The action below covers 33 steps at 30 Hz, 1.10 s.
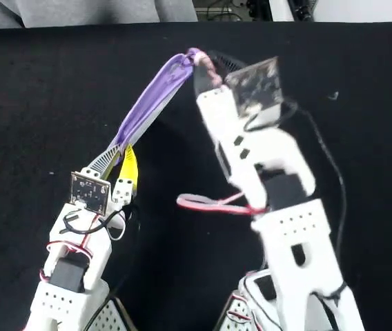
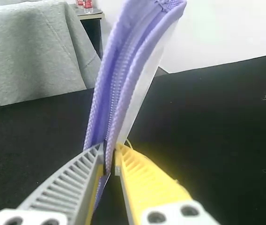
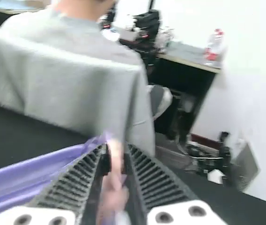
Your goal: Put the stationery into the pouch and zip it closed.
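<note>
1. A purple fabric pouch (image 1: 151,103) (image 2: 133,70) (image 3: 25,178) with a pale see-through side is hanging stretched in the air between two robot arms, above the far half of the black desk (image 1: 37,89).
2. The left gripper (image 1: 121,165) (image 2: 108,152) is clamping the pouch's nearer end. Its ribbed grey finger (image 2: 62,187) and yellow finger (image 2: 147,183) are pressing together on the zippered edge.
3. In the left wrist view the zip's purple teeth are running up the edge away from the fingers, with the pale side panel falling beside them.
4. The right gripper (image 1: 206,69) (image 3: 116,150) is holding the pouch's far end, close to the middle of the desk's far edge. Its two black ribbed fingers (image 3: 77,183) are closing on a pink braided pull (image 1: 208,67) (image 3: 114,187) at that end.
5. From the far end the pouch is sloping down and leftward toward the left arm, clear of the desk's surface.
6. A red and white cable (image 1: 210,203) is looping out from the right arm, toward the left arm's side.
</note>
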Tool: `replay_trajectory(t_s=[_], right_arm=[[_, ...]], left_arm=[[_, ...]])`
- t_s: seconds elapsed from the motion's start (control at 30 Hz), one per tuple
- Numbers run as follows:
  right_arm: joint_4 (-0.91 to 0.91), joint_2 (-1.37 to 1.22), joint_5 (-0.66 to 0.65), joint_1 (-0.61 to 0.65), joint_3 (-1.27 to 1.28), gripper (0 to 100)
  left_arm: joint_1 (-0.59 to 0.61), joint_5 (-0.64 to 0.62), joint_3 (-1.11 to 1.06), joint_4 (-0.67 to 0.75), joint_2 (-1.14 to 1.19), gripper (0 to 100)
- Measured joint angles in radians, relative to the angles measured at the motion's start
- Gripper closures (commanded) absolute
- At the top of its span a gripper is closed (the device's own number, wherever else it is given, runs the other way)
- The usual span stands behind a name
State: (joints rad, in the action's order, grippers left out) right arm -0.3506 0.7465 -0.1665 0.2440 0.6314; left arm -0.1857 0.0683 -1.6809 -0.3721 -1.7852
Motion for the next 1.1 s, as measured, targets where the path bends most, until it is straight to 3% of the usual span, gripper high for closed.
replay_trajectory(t_s=[0.2,0.4,0.63,0.83,1.1], right_arm=[[-0.014,-0.18,-0.008,-0.097,-0.157,98.7],[-0.184,-0.241,0.002,-0.11,-0.245,98.2],[-0.255,-0.086,0.069,0.0,-0.13,81.5],[-0.14,0.1,0.077,0.104,0.16,80.8],[0.17,0.127,0.077,0.16,0.423,80.8]], left_arm=[[0.0,0.0,0.0,0.0,0.0,97],[0.0,0.0,0.0,0.0,0.0,97],[0.0,0.0,0.0,0.0,0.0,97],[0.0,0.0,0.0,0.0,0.0,97],[0.0,0.0,0.0,0.0,0.0,97]])
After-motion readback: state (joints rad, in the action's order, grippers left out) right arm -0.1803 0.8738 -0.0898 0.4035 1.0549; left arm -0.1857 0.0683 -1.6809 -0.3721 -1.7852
